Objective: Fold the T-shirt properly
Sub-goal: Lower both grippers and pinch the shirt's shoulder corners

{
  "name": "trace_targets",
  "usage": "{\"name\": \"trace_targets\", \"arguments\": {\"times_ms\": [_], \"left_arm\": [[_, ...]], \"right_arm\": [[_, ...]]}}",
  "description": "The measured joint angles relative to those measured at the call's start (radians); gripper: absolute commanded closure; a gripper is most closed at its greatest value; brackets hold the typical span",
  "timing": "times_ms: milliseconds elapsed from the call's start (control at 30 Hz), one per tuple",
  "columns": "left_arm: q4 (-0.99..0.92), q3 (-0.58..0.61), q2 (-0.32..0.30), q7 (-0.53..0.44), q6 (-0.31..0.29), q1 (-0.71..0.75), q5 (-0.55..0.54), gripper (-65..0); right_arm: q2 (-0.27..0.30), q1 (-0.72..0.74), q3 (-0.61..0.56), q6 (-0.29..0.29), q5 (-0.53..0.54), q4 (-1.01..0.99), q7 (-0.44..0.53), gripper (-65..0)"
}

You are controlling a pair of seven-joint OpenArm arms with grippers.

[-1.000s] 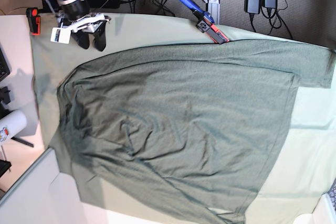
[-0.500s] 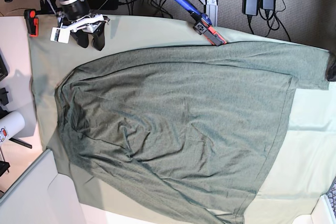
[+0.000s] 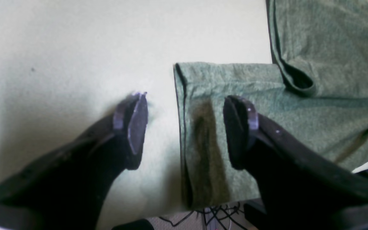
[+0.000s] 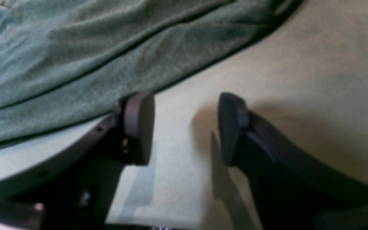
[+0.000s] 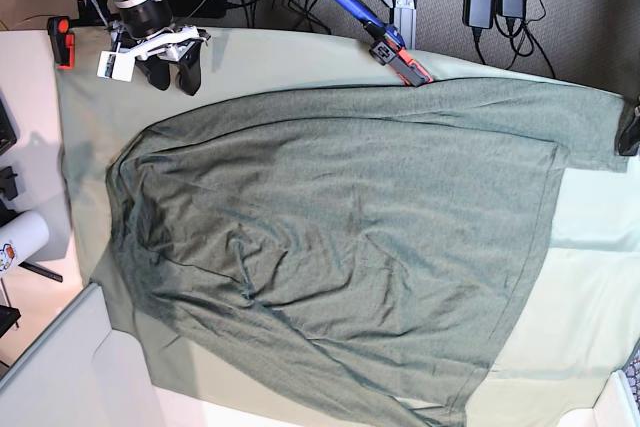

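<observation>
Risk: your left claw [image 3: 184, 131], spread wide and empty, straddles the dark grey-green knit T-shirt [image 5: 340, 247] sleeve hem | closing shallow may miss a layer | right claw [image 4: 185, 127] open, empty.

No text, label or number can be read anywhere

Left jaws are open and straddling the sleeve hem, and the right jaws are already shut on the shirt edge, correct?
Not quite. The right gripper is open over bare tablecloth, beside the T-shirt, as the right wrist view shows. The left gripper is open, straddling the sleeve hem.
</observation>
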Motion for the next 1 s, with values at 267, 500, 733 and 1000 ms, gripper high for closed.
{"name": "trace_targets", "arguments": {"times_ms": [267, 500, 733, 1000], "left_arm": [[0.106, 0.003, -0.003, 0.081, 0.006, 0.058, -0.012, -40.8], [0.139, 0.011, 0.006, 0.074, 0.003, 0.089, -0.024, -40.8], [0.139, 0.010, 0.006, 0.073, 0.003, 0.092, -0.026, -40.8], [0.138, 0.013, 0.009, 0.046, 0.004, 0.098, -0.015, -4.6]], "right_arm": [[0.000, 0.007, 0.000, 0.000, 0.000, 0.000, 0.000, -32.1], [0.000, 0.008, 0.000, 0.000, 0.000, 0.000, 0.000, -32.1], [0.000, 0.042, 0.000, -0.001, 0.000, 0.000, 0.000, -32.1], [0.000, 0.097, 0.000, -0.001, -0.016, -0.011, 0.000, -32.1]]}}
